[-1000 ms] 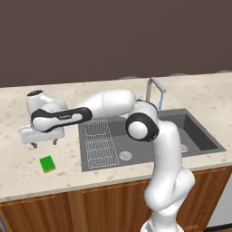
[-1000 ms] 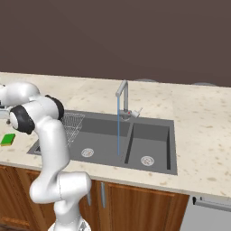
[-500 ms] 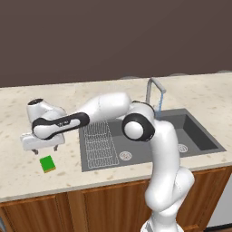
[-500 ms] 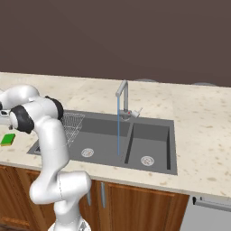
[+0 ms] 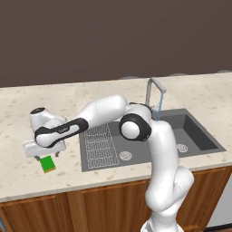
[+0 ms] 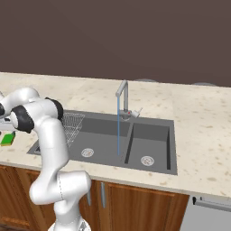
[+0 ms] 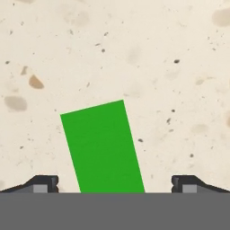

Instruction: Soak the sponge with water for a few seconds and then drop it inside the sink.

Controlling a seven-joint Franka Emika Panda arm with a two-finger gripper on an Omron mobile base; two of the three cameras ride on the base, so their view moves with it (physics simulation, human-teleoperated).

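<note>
The sponge (image 5: 47,163) lies flat on the counter (image 5: 27,181), green face up, directly beneath the tool (image 5: 44,154). In the hand view the sponge (image 7: 103,147) is seen between the two fingertips (image 7: 42,183), turned slightly askew, with clear gaps to the tips on either side — nothing is gripped. The tool (image 7: 114,184) is held wide open above it, pointing down at the speckled beige counter (image 7: 170,67).

Away from the tool, past the arm's elbow, the sink (image 5: 181,133) is set into the counter, its wire-grid drainboard (image 5: 99,145) nearest the tool. Farther off still, the curved faucet (image 6: 122,92) stands at the sink's (image 6: 153,135) back edge, and the water (image 6: 118,131) is seen falling from it as a thin blue stream into the large basin, well apart from the sponge (image 6: 7,139) — which sits at the far edge of the right base view.
</note>
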